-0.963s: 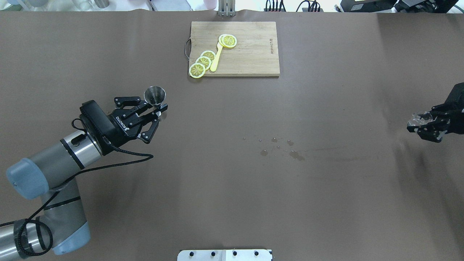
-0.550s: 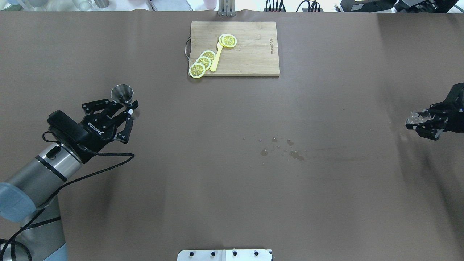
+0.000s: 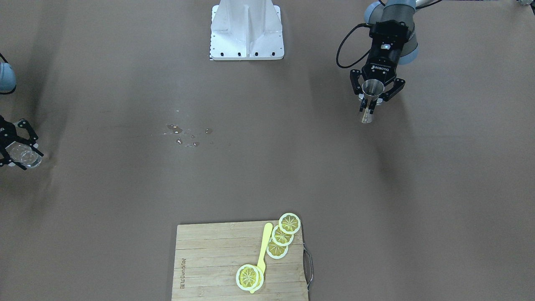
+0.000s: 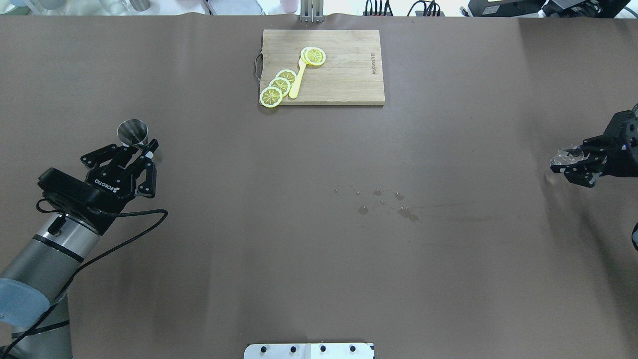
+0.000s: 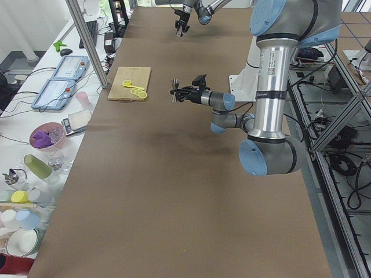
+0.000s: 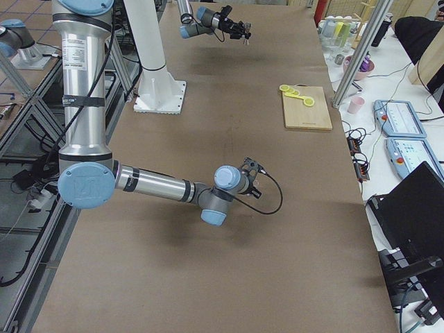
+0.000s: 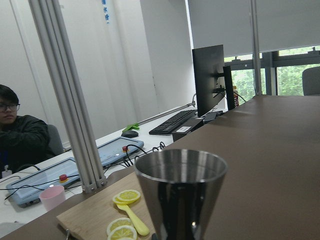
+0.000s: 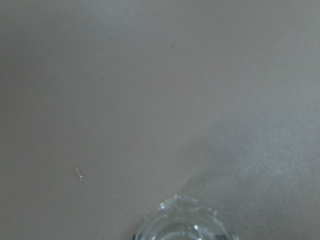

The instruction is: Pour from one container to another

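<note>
left jaws, housing printed "robotiq", clenched on the waist of a steel jigger (image 4: 132,131), mouth up, mid-left of the overhead frame, seemingly lifted off the brown surface (image 4: 299,259). right jaws grasping a clear glass (image 4: 562,158) at the far right edge. bamboo board (image 4: 349,75) top centre: lemon slices (image 4: 279,86), yellow spoon (image 4: 297,80), stamped lettering too small to read. droplets (image 4: 381,202) near centre.

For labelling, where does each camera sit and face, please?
Front-facing: opposite base, looking down; left gripper, right gripper.
Overhead: behind robot, looking down; left arm, both grippers.
Exterior left: table end; left arm nearest.
Exterior right: other end; right arm nearest.
Left wrist: behind jigger, toward cutting board.
Right wrist: above glass, facing table.
Overhead, front-facing share the cutting board.
</note>
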`<action>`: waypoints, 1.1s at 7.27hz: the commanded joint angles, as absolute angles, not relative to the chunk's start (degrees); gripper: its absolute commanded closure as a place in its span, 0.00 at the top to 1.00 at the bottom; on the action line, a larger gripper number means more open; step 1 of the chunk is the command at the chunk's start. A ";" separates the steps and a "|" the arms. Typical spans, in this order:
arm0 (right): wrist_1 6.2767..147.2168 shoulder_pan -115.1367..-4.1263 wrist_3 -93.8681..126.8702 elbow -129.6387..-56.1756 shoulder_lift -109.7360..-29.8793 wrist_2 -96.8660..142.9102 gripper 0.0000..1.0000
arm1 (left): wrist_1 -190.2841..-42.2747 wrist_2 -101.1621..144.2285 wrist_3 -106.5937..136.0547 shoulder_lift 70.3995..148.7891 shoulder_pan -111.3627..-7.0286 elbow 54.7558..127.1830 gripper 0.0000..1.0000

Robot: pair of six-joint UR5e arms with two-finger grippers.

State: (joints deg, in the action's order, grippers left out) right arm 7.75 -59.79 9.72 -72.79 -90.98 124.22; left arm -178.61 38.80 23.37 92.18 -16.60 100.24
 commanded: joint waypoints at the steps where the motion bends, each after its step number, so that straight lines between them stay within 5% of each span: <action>1: 6.95 -59.50 9.76 -72.51 -90.27 124.19 0.00 | -172.21 33.94 29.77 91.85 -16.08 100.20 0.00; 6: 3.78 -56.78 11.43 -70.93 -89.74 123.31 0.00 | -143.39 24.80 53.73 93.69 -17.75 100.02 0.00; 8: 3.78 -56.60 11.43 -70.75 -89.74 123.22 0.00 | -143.09 24.79 59.91 96.23 -17.93 98.27 0.00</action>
State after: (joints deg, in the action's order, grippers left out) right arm 3.80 -56.74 11.42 -70.86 -89.77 123.25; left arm -144.14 25.12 55.46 94.80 -17.81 99.30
